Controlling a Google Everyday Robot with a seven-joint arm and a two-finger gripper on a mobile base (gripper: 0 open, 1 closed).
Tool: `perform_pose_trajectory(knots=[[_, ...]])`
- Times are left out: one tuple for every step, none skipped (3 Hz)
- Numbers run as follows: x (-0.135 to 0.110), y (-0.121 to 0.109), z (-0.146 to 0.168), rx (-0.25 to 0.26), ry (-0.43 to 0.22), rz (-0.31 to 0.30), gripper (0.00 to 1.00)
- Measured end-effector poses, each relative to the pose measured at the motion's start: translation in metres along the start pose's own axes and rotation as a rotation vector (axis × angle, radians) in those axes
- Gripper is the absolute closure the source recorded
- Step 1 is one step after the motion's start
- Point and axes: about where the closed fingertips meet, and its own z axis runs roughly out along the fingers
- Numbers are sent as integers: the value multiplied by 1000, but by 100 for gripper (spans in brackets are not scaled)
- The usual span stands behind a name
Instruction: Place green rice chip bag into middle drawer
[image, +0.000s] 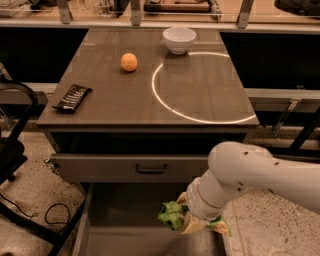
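Lower centre: gripper mostly hidden behind the white arm, right at the crumpled green rice chip bag; bag's lettering unreadable, its middle part covered. Middle drawer cut off by the bottom edge; arm cut off at right. Print on the black wrapper, left, too small to read.
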Motion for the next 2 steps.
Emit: perform_pose_trajectory(knots=[[18, -12, 52, -17, -17, 31, 100], [18, -39, 90, 11, -67, 18, 100]])
